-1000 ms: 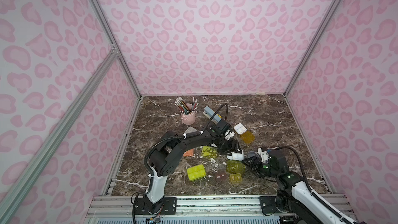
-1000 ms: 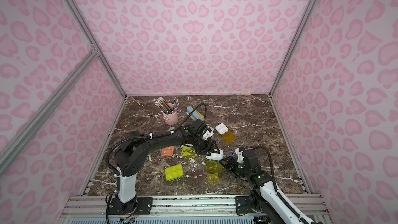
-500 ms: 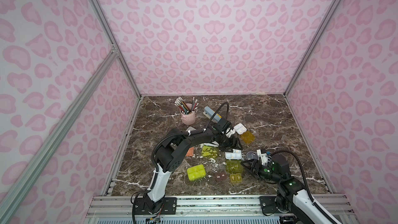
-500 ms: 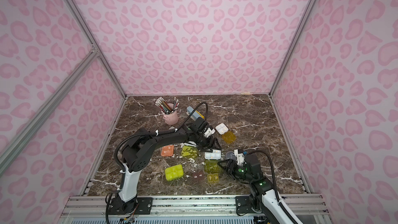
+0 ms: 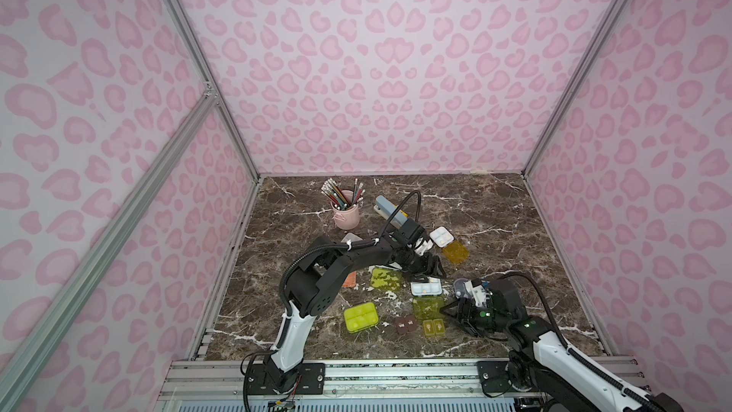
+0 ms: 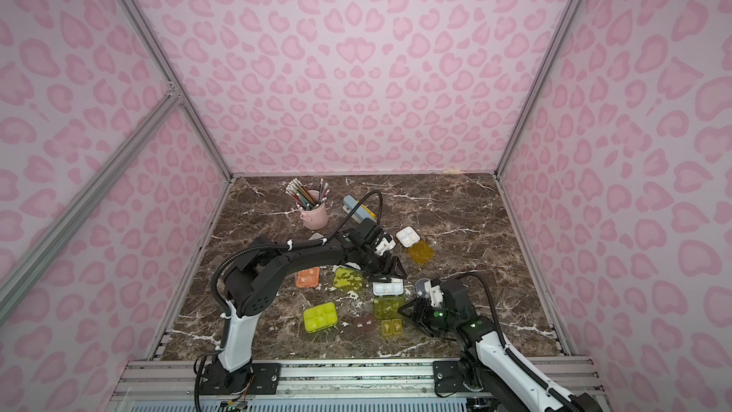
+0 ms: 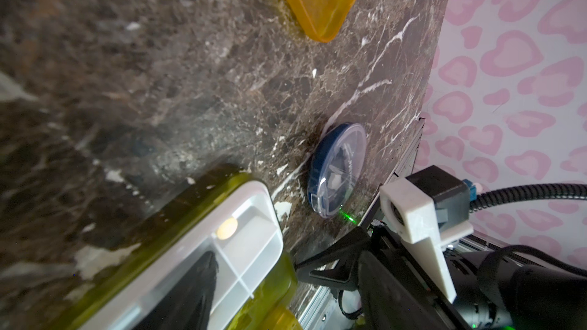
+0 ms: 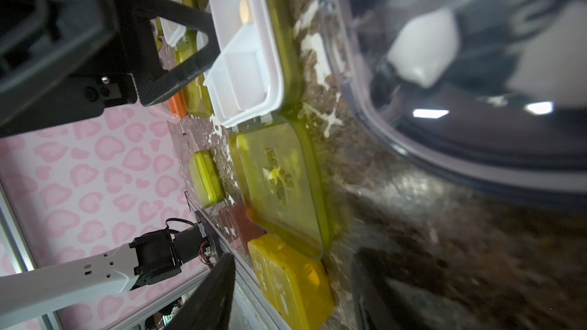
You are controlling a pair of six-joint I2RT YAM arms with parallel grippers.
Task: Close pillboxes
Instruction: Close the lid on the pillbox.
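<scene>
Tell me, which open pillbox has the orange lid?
The white pillbox farthest back on the table. Its flipped-open lid is see-through orange, while the open tray nearer the front has a lime-yellow lid.

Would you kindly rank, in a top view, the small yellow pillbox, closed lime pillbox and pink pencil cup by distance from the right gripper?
1. Small yellow pillbox, beside the right gripper.
2. Closed lime pillbox, front centre.
3. Pink pencil cup, back.
</scene>
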